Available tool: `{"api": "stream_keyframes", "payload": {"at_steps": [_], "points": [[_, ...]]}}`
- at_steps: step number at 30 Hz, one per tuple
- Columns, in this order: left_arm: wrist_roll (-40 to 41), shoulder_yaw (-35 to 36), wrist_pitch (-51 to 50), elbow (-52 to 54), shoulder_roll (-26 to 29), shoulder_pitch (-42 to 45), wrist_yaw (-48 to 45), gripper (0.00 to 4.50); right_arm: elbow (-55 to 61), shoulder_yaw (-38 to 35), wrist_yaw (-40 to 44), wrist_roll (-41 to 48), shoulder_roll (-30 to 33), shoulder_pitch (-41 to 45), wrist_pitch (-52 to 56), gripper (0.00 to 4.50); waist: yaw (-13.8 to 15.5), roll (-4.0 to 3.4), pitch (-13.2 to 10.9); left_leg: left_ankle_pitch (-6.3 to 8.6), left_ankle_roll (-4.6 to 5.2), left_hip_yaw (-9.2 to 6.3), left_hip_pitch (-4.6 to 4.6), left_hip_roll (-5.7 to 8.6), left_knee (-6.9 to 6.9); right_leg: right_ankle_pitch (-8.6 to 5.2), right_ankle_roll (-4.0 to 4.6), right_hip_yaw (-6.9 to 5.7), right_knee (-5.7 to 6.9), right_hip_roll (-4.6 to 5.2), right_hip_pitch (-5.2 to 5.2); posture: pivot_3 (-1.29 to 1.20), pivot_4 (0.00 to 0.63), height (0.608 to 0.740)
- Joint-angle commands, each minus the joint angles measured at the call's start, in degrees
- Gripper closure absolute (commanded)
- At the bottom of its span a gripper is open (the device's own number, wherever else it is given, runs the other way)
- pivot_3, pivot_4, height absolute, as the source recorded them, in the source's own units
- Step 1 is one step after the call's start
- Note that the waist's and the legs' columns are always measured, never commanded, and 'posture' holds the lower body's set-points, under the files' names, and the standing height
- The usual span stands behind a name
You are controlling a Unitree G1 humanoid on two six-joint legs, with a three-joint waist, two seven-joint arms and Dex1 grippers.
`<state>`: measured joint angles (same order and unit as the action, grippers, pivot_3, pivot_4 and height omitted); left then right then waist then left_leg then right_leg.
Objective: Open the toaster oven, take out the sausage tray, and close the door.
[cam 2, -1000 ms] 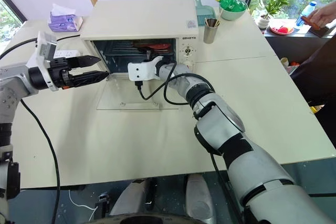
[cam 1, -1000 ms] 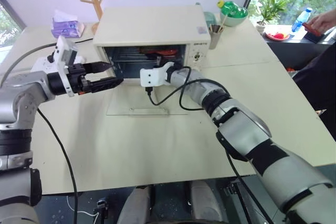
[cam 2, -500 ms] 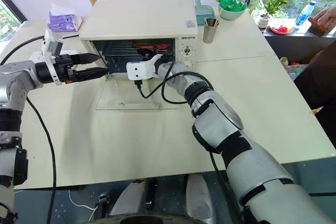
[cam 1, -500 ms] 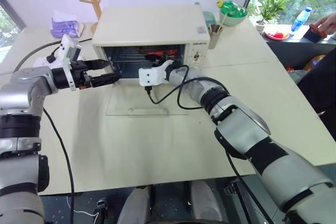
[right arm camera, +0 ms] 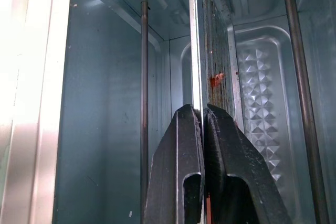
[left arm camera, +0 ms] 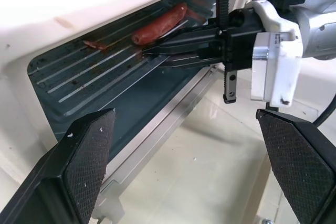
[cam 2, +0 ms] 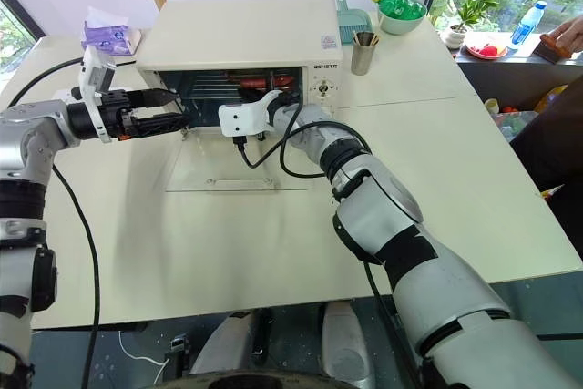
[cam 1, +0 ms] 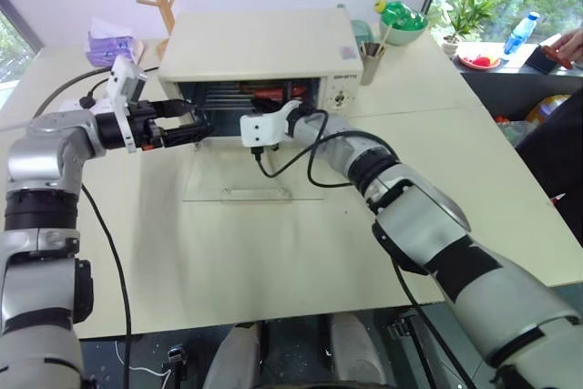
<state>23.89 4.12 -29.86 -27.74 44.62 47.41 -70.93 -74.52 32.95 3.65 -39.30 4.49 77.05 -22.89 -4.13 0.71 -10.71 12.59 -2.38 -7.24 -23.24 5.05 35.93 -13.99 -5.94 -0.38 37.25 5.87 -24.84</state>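
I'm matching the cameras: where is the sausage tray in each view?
Left eye view: the sausage tray sits inside the toaster oven, upper centre.
Right eye view: same spot.
Left wrist view: ribbed bottom, inside the oven.
Right wrist view: edge-on, running ahead.
Shared landmark: the right gripper, shut on its rim.

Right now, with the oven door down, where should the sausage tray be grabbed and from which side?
Pinch the sausage tray by its thin front rim, coming in level through the toaster oven's open front, over the flat-lying door. That edge is the exposed part; the right gripper is already shut on it, clear of the sausage.
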Motion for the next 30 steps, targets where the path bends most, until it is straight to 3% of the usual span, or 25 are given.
{"api": "stream_keyframes", "payload": {"at_steps": [1,11,23,30], "points": [[-1.0,0.2,1.7,-1.3,0.2,2.6,-0.8,0.00,2.5,-0.5,0.1,0.4,0.1,1.0,-1.6,4.43,0.0,0.00,0.0,0.00,0.00,0.01,0.00,0.00,0.00,0.00,0.00,0.02,0.00,0.00,-0.01,0.00,0.150,0.740],[-2.9,-0.5,3.6,-5.4,-0.2,5.1,-2.4,0.00,11.3,-1.0,3.7,1.6,2.2,-2.7,-4.3,4.43,-0.1,0.00,0.0,0.00,0.00,0.12,0.00,-0.01,0.00,0.00,-0.01,0.09,0.03,-0.03,-0.07,0.00,0.150,0.740],[-4.0,-0.2,4.6,-7.2,-0.3,6.1,-3.3,0.00,31.2,-1.5,11.0,2.5,7.1,-12.6,-1.7,4.43,-0.1,0.01,0.0,0.00,0.01,0.29,-0.01,-0.05,0.08,0.00,-0.01,0.18,0.17,-0.06,-0.14,0.00,0.150,0.740],[-4.3,-0.1,4.6,-7.6,-0.5,6.6,-3.6,0.00,30.6,-0.9,10.1,1.2,7.0,-12.7,0.3,4.43,-0.1,0.02,0.0,0.00,0.01,0.34,0.00,-0.08,0.10,0.01,-0.01,0.21,0.18,-0.08,-0.15,0.00,0.150,0.740]]}}
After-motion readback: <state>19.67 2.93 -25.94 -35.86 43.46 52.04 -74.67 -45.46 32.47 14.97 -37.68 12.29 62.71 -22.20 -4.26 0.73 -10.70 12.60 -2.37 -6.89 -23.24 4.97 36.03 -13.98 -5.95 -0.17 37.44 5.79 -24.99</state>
